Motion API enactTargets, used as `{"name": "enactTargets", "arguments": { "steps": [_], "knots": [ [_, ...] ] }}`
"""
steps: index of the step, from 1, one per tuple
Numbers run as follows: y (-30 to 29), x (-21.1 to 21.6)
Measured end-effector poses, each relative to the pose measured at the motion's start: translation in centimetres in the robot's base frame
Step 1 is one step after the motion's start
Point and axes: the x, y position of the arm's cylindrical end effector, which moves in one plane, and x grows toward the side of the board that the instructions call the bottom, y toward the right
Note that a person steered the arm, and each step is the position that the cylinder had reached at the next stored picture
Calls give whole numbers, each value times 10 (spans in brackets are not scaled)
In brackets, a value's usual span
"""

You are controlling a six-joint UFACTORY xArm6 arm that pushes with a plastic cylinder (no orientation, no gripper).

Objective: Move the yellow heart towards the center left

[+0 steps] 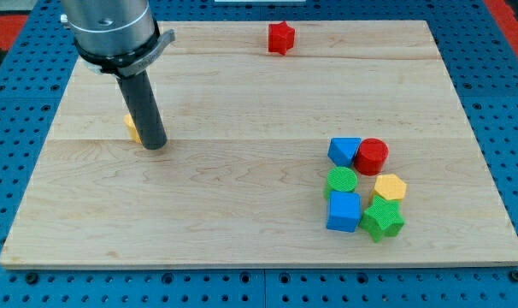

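A yellow block point(132, 127), mostly hidden behind my rod, lies at the view's left middle of the wooden board point(242, 197); its shape cannot be made out. My tip point(154, 145) rests on the board just right of and below this block, touching or nearly touching it.
A red star-like block point(280, 37) sits near the board's top edge. At the view's lower right is a cluster: blue triangle point(344, 151), red cylinder point(372, 155), green cylinder point(342, 181), yellow hexagon point(390, 186), blue cube point(344, 212), green star-like block point(383, 220).
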Motion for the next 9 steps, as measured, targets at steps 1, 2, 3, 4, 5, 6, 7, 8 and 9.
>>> {"name": "enactTargets", "arguments": {
  "steps": [1,2,3,4,5,6,7,8,9],
  "knots": [
    [-16,-11],
    [-43,-14],
    [-54,-14],
    [-54,-14],
    [-54,-14],
    [-52,-15],
    [-47,-15],
    [-44,-15],
    [-12,-22]
  ]
}}
